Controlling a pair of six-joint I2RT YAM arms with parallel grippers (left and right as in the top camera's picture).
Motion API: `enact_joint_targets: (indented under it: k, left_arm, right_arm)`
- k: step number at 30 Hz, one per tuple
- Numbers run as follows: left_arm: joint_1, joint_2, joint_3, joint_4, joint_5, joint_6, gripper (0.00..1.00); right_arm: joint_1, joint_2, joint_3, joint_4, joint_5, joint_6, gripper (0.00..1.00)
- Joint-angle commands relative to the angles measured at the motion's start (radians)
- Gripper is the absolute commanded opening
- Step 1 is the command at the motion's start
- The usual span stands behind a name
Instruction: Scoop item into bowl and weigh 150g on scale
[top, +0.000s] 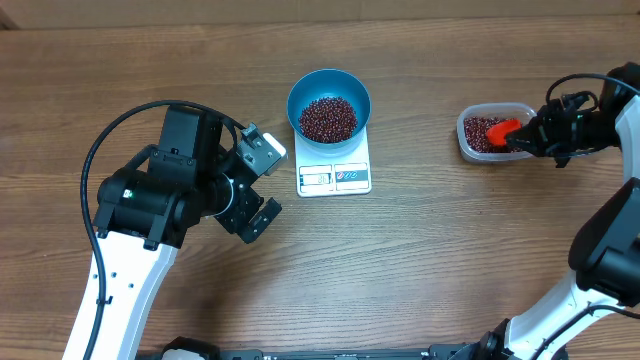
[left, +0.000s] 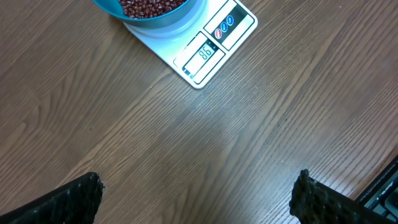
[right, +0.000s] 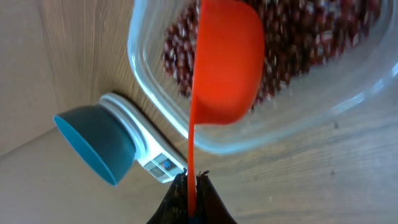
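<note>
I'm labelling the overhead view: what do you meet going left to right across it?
left gripper → bowl, on the scale → container → right gripper, pinching the scoop

Wide lane on the tabletop (top: 430, 250); crowding beside the scale (top: 334, 178) and over the container (top: 468, 142)

Bare wood ran between the scale, topped by the blue bowl (top: 329, 100), and the clear container, and on toward the near edge. The left gripper (top: 275, 183), jaws spread wide, sat just left of the scale and narrowed that approach. The orange scoop (top: 500, 128), pinched by the closed jaws of the right gripper (top: 524, 137), hung over the container and covered part of its opening; the bowl's mouth lay clear from above.
</note>
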Motion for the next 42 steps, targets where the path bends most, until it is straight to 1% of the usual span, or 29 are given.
enact_joint_targets:
  k: [1, 3, 7, 15, 16, 19, 20, 25, 31, 34, 42]
  left_arm:
    - [0.005, 0.003, -0.002, 0.002, 0.019, -0.01, 1.0]
    - [0.005, 0.003, -0.002, 0.002, 0.019, -0.01, 1.0]
    - [0.005, 0.003, -0.002, 0.002, 0.019, -0.01, 1.0]
    - [0.005, 0.003, -0.002, 0.002, 0.019, -0.01, 1.0]
    - [0.005, 0.003, -0.002, 0.002, 0.019, -0.01, 1.0]
    - [0.005, 0.003, -0.002, 0.002, 0.019, -0.01, 1.0]
    - [0.005, 0.003, -0.002, 0.002, 0.019, -0.01, 1.0]
    - [0.005, 0.003, -0.002, 0.002, 0.019, -0.01, 1.0]
    - [0.005, 0.003, -0.002, 0.002, 0.019, -0.01, 1.0]
    - [0.005, 0.003, -0.002, 0.002, 0.019, -0.01, 1.0]
    - [0.005, 0.003, -0.002, 0.002, 0.019, -0.01, 0.99]
  right_arm:
    - [0.002, 0.011, -0.005, 0.026, -0.003, -0.019, 0.06]
    - [0.002, 0.011, -0.005, 0.029, -0.003, -0.019, 0.1]
    - [0.002, 0.012, -0.005, 0.024, 0.008, -0.02, 0.1]
    - [0.003, 0.012, -0.005, 0.024, 0.108, -0.019, 0.1]
    - [0.003, 0.012, -0.005, 0.025, 0.116, -0.019, 0.12]
    - [0.003, 0.012, -0.005, 0.028, 0.157, -0.019, 0.24]
    - [0.003, 0.012, -0.005, 0.028, 0.175, -0.019, 0.26]
    - [0.003, 0.012, -0.005, 0.028, 0.248, -0.019, 0.27]
    - [0.003, 0.012, -0.005, 0.039, 0.277, -0.017, 0.28]
    - [0.003, 0.012, -0.005, 0.053, 0.284, -0.014, 0.31]
    - [0.003, 0.012, -0.005, 0.108, 0.284, 0.03, 0.33]
